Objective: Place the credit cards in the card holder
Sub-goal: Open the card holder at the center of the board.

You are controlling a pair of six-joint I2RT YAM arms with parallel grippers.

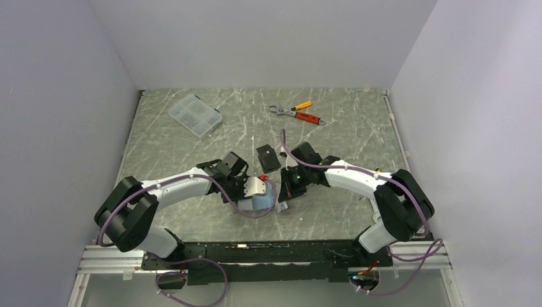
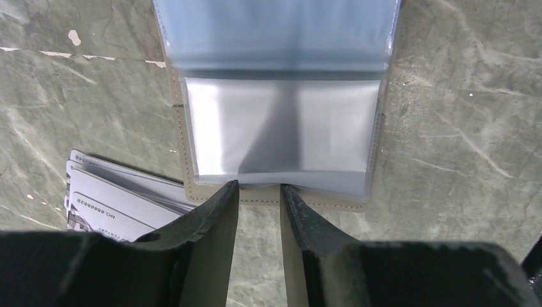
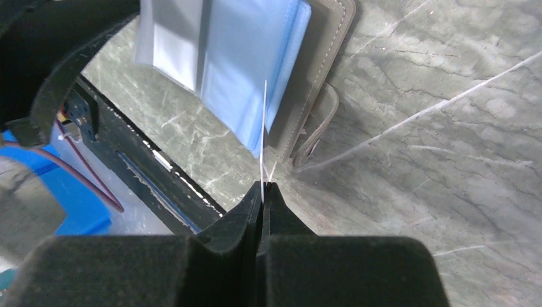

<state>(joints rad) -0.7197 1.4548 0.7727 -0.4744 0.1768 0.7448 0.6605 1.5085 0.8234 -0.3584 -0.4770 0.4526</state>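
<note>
The taupe card holder (image 1: 262, 199) lies open between my two grippers, its blue-grey sleeves up. In the left wrist view a silvery card (image 2: 281, 131) sits in a sleeve of the holder (image 2: 307, 199). More silvery-grey cards (image 2: 108, 201) stick out from under its left side. My left gripper (image 2: 259, 190) is slightly open, with its tips at the holder's near edge. My right gripper (image 3: 263, 185) is shut on a thin card (image 3: 264, 128) seen edge-on, whose far end reaches the blue sleeves (image 3: 243, 70). A black card (image 1: 268, 158) lies flat just behind the grippers.
A clear compartment box (image 1: 195, 115) sits at the back left. An orange-handled wrench and pliers (image 1: 297, 114) lie at the back centre. The black base rail (image 1: 255, 246) runs along the near table edge, and walls close in three sides.
</note>
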